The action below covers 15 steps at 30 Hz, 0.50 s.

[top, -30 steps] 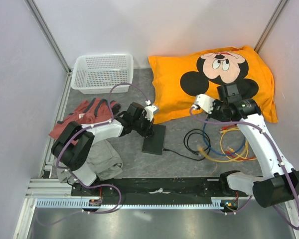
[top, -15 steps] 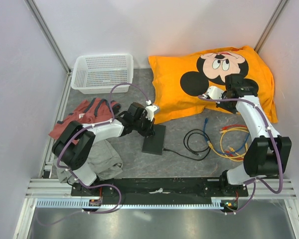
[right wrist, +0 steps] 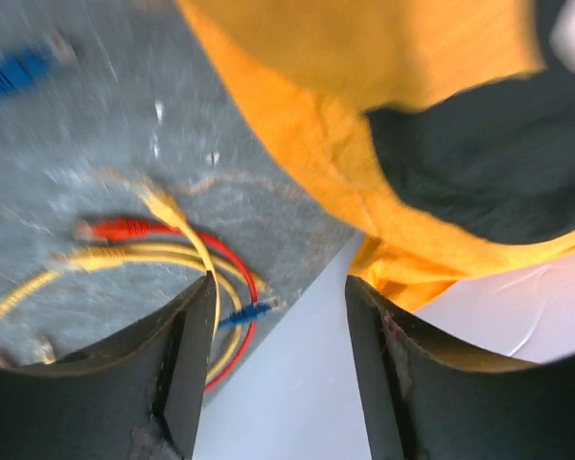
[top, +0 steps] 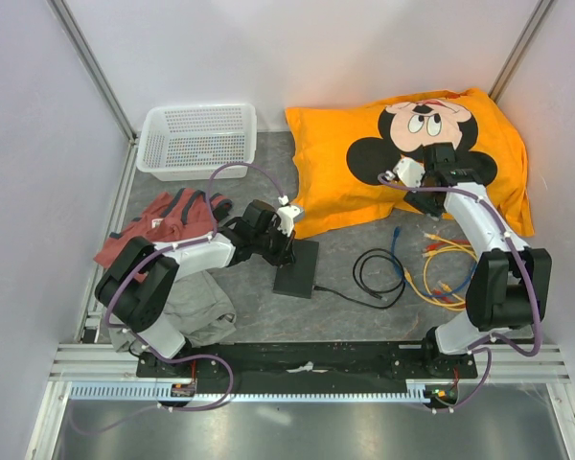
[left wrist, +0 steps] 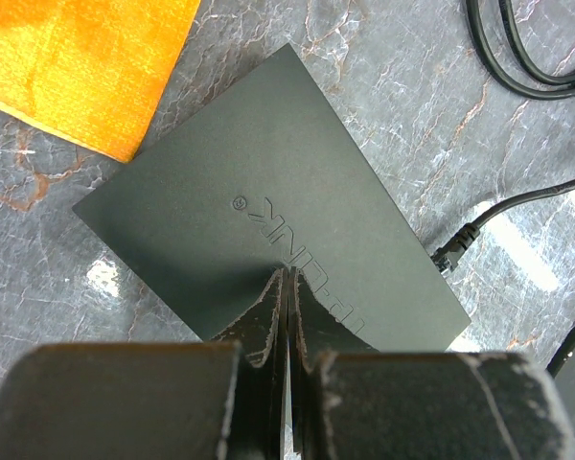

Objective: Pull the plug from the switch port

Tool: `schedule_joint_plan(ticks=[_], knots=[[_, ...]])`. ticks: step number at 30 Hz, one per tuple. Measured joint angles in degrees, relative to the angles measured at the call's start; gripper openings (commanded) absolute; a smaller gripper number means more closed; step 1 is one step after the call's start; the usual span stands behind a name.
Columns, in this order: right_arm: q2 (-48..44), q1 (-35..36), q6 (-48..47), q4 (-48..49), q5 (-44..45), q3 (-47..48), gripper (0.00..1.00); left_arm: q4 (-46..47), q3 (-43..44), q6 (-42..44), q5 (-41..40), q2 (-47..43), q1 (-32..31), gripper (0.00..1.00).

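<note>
Matte black and flat, the switch (left wrist: 268, 201) lies on the grey counter (top: 350, 240), roughly midway between the two arms. The left gripper (left wrist: 286, 280) has its fingers pressed together and empty, with their tips on the switch's plain top. Judged from the left wrist view, this pins the box down rather than grasps it. The plug (left wrist: 452, 251) sits at the switch's side edge, apparently seated in its port. Its black cable (top: 372, 273) runs off to a loose coil on the right-arm side of the switch. The right gripper (right wrist: 278, 283) hangs well apart from the switch, over the orange pillow (top: 335, 163) beyond it. Its fingers stand apart with nothing between them.

Progress: bracing of the switch appears done. The reach to the plug, the grasp and the pull are all left.

Surroundings: a tangle of yellow, red and blue cables (top: 448, 273) lies past the black coil, farther from the switch. A white basket (top: 196, 139) stands beyond the switch on the left-arm side. Red clothing (top: 168, 216) and a grey cloth (top: 192, 307) lie nearer that arm.

Obstacles: the black coil lies near the plug and may crowd the approach. One pillow corner lies just beside the switch's far end.
</note>
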Motion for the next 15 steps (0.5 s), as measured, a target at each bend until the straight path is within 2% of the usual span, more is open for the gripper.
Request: schedule_joint_plan(ticks=[8,12,15], knots=[[0.04,9.31,11.34,-4.04,-11.63,10.60,0.73,0.00,0.00,0.00,-0.02,-0.04,0.00,0.02],[1.51,13.99,16.39,-7.19,-24.13,10.97,0.78,-0.24,-0.37,0.00,-0.24,-0.57,0.00,0.01],[4.15,14.16,19.67,-9.35,-32.37,10.95,0.80,-1.05,-1.07,0.04,-1.11,-1.77,0.00,0.02]])
